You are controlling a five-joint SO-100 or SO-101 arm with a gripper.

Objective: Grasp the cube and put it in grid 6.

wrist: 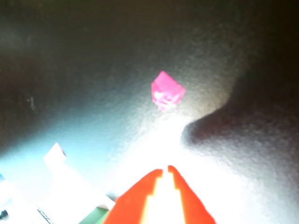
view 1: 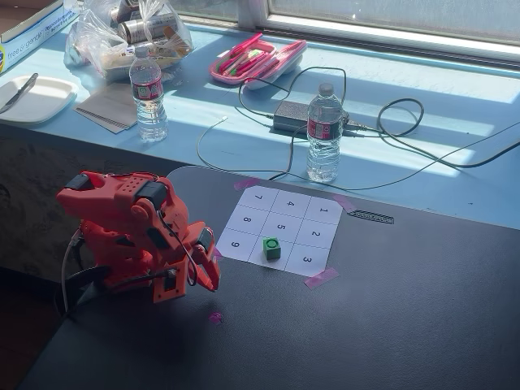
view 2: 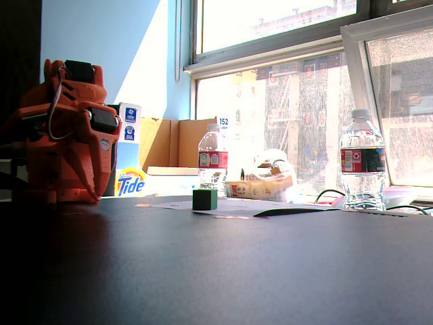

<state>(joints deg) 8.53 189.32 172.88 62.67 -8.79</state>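
The small green cube (view 1: 271, 249) sits on the numbered paper sheet (view 1: 257, 200), in the front-row cell between "9" and "3", and covers that cell's digit. It also shows in the low fixed view (view 2: 205, 198). The orange arm (view 1: 130, 231) is folded up left of the sheet, also seen in the low fixed view (view 2: 67, 135). My gripper (view 1: 213, 282) points down at the dark table, well left of the cube. In the wrist view its orange tips (wrist: 165, 169) nearly touch with nothing between them. A green patch (wrist: 96, 217) shows at that view's bottom edge.
A pink tape scrap (view 1: 215, 317) lies on the table under the gripper, also in the wrist view (wrist: 167, 91). Two water bottles (view 1: 323, 134) (view 1: 149, 93), a power brick with cables (view 1: 291, 116) and a pink case (view 1: 256, 61) stand on the sill behind.
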